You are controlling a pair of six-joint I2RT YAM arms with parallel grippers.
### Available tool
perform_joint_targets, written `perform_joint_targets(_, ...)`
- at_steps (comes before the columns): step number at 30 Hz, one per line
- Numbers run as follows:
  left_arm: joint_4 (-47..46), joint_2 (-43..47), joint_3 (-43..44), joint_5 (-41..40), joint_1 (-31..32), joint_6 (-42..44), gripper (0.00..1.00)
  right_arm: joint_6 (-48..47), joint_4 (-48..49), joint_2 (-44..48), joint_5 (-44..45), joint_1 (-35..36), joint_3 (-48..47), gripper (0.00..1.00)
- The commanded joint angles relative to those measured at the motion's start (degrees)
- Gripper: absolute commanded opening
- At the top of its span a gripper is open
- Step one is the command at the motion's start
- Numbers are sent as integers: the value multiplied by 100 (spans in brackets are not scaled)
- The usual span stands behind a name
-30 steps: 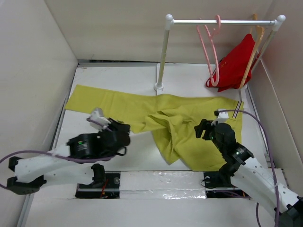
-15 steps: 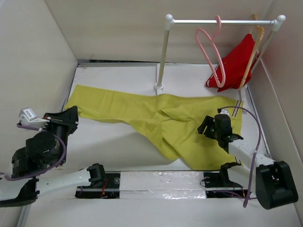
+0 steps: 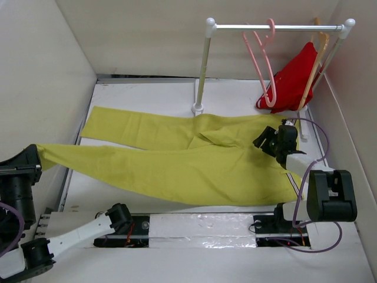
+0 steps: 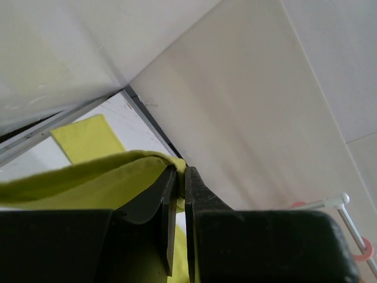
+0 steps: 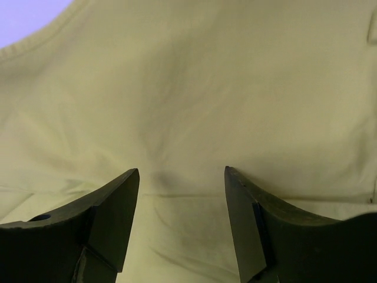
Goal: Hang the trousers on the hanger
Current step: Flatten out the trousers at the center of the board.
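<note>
Trousers (image 3: 177, 171) are spread across the table (image 3: 147, 95), one leg end clamped by the left gripper (image 4: 180, 172) (jaws pressed shut on the fabric). The right gripper (image 5: 180, 172) is held over the waist end with jaws apart; the pink hanger (image 3: 271, 26) is hung on the rail (image 3: 235, 27).

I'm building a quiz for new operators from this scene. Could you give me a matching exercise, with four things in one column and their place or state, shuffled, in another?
1. trousers
2. pink hanger
3. red garment
4. left gripper

A. hooked bare on the rail
B. shut on the end of a trouser leg
C. spread across the table
D. hanging by the tan hanger at the rail's right end

Pairs: 1-C, 2-A, 3-D, 4-B
</note>
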State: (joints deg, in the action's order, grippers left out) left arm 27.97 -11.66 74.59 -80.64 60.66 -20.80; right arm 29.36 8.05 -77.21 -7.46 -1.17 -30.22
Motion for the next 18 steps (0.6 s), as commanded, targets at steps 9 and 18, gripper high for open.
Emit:
perform_joint_targets(9, -995, -381, -400, 776, -11, 700, 0, -300, 294, 380, -151, -577, -224, 63)
perform_joint_targets(18, -1399, -891, -1139, 1489, -11, 585, 0, -563, -426, 981, 606, -1789, 210, 48)
